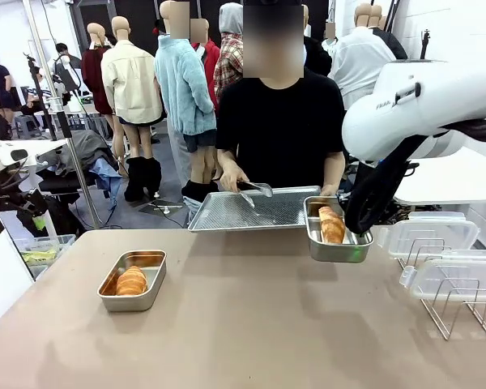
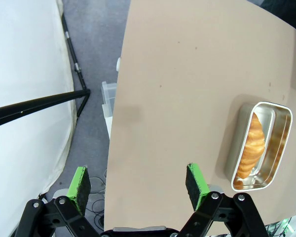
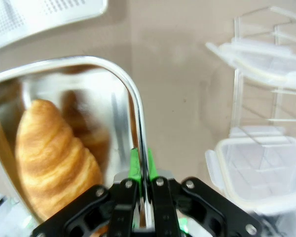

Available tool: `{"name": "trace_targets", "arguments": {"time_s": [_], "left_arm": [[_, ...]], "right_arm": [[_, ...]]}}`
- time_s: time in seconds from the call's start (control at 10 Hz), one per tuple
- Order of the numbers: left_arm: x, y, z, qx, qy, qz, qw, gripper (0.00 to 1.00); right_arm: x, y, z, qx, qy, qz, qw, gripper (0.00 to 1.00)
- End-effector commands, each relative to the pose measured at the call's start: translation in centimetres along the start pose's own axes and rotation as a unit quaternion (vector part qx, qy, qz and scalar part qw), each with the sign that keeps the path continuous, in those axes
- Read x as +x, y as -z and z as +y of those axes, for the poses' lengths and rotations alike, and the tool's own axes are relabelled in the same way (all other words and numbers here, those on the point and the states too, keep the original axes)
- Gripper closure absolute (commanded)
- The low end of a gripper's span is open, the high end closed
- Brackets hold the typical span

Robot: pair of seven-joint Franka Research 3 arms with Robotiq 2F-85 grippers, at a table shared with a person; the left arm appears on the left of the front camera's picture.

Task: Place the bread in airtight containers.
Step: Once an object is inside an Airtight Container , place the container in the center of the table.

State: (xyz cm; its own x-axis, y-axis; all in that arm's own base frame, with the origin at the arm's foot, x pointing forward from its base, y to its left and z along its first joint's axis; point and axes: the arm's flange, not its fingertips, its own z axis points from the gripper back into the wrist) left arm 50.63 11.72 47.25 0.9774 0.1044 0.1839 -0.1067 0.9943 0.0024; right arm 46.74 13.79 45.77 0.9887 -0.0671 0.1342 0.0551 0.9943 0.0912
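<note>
Both rolls look to be in their tins already. The right gripper [image 1: 359,233] is pinched tight on the side wall of a small shiny rectangular steel tin [image 1: 338,253], with a green pad on either side of the rim. In that tin lies a golden-brown ridged croissant roll [image 1: 331,224]. The tin hangs just in front of the large flat perforated metal tray [image 1: 243,212], over which the person's hand [image 1: 229,180] holds metal tongs [image 1: 257,190]. From here I can tell the tin is clear of the beige table [image 1: 251,340], not resting on it.

The second steel tin [image 1: 130,305] sits on the table well to the left, with the other croissant roll [image 1: 131,281] inside and no lid on. The left gripper [image 2: 138,181] hovers above the table's edge, fingers spread wide with nothing between them, well apart from that tin.

So I'd say the filling is done and the closing is what's left. The next move calls for setting the held tin down flat and letting go. Then the clear plastic lids [image 1: 434,235] by the wire rack [image 1: 462,312] on the right need fetching. Each should be pressed on squarely so the clips catch.
</note>
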Motion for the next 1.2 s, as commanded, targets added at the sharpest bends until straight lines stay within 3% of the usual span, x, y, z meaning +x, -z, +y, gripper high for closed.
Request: {"name": "trace_targets", "arguments": {"time_s": [0.0, 0.3, 0.9, 1.1], "left_arm": [[0.0, -0.2, 0.0, 0.001, -0.001, 0.001, 1.0, 0.0], [0.0, -0.2, 0.0, 0.001, -0.001, 0.001, 1.0, 0.0], [0.0, -0.2, 0.0, 0.001, -0.001, 0.001, 1.0, 0.0], [0.0, -0.2, 0.0, 0.001, -0.001, 0.001, 1.0, 0.0]], "right_arm": [[0.3, 2.5, 0.7, -0.023, 0.012, -0.022, 0.999, 1.0], [1.1, 6.5, 0.7, -0.027, 0.031, -0.026, 0.999, 1.0], [2.5, 13.3, 1.9, -0.024, 0.019, 0.031, 0.999, 1.0], [2.6, 13.9, 2.4, -0.034, 0.02, 0.033, 0.999, 1.0]]}}
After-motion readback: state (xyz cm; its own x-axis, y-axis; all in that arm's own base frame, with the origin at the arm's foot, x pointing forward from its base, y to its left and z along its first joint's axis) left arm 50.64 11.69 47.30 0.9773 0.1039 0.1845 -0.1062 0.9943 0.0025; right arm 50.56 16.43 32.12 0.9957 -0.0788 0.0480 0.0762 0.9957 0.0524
